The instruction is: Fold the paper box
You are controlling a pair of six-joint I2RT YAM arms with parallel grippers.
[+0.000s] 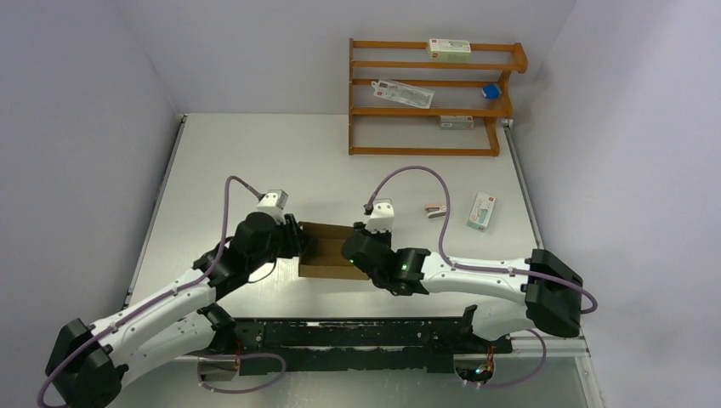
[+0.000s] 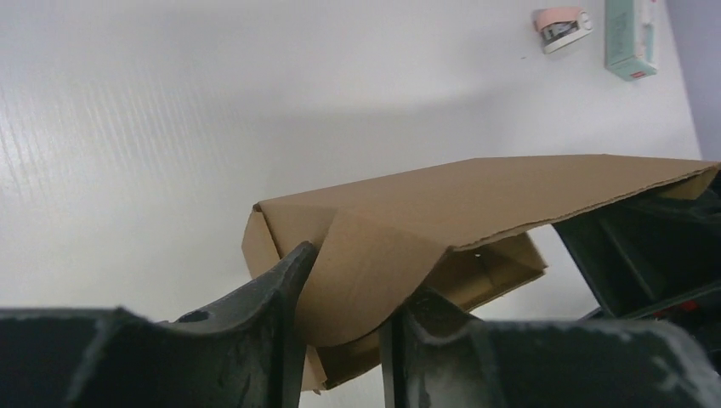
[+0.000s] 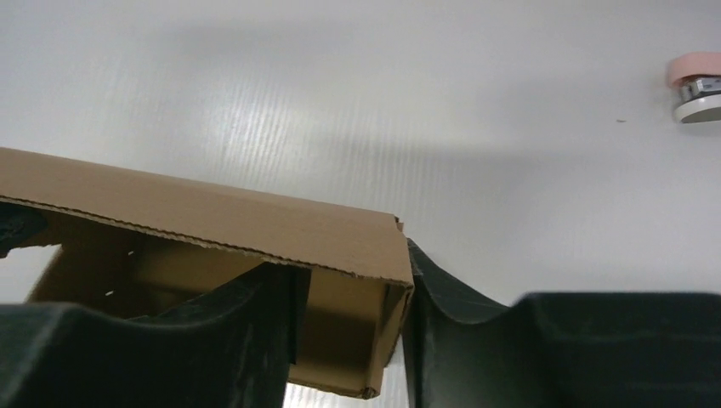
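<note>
The paper box (image 1: 327, 252) is a brown cardboard carton, partly formed, lying in the middle of the table between both arms. My left gripper (image 1: 293, 240) is at its left end. In the left wrist view this gripper (image 2: 344, 297) is partly open around a curved end flap of the box (image 2: 476, 200), which bulges between the fingers. My right gripper (image 1: 357, 251) is at the right end. In the right wrist view it (image 3: 350, 293) straddles the box's end wall (image 3: 281, 225), with one finger inside and one outside, and is partly open.
A wooden shelf rack (image 1: 425, 151) at the back holds small white cartons and a blue item. A pink-and-white stapler (image 1: 435, 209) and a white-teal carton (image 1: 482, 211) lie right of the box. A black rail (image 1: 357, 333) runs along the near edge.
</note>
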